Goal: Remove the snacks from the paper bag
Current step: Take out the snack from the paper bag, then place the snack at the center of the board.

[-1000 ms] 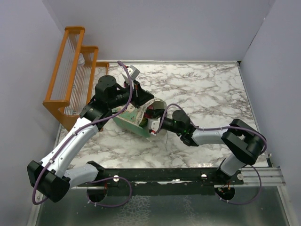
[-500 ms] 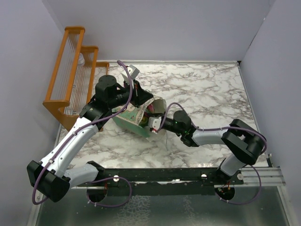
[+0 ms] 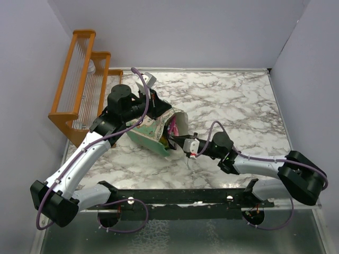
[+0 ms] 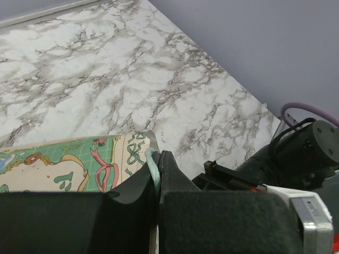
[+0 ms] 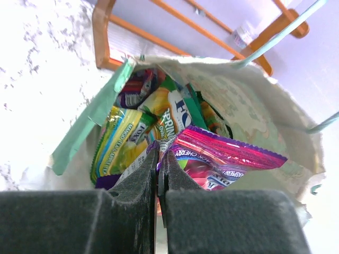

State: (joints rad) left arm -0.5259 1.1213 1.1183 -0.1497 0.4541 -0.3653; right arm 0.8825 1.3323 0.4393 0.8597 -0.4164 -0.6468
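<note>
— What did your right pincer (image 5: 158, 154) hold?
— It was clamped on a pink packet (image 5: 228, 153) reading "CHERRY", at the mouth of the paper bag (image 5: 254, 111), lying left on the table (image 3: 238, 106). My left pincer (image 4: 158, 165) pinched the bag's mint handle.

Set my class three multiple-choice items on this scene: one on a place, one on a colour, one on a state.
1. The orange rack stands:
A) by the table's far left corner
B) between the arm bases
C) at the right edge

2. The packet in the right gripper is:
A) blue
B) pink
C) black

3. The left gripper is:
A) open
B) holding a marker
C) shut on the paper bag

Answers: 1 A, the top view shows it there; 2 B, pink foil is pinched at the bag's mouth; 3 C, a mint strip sits between its closed fingers.
</note>
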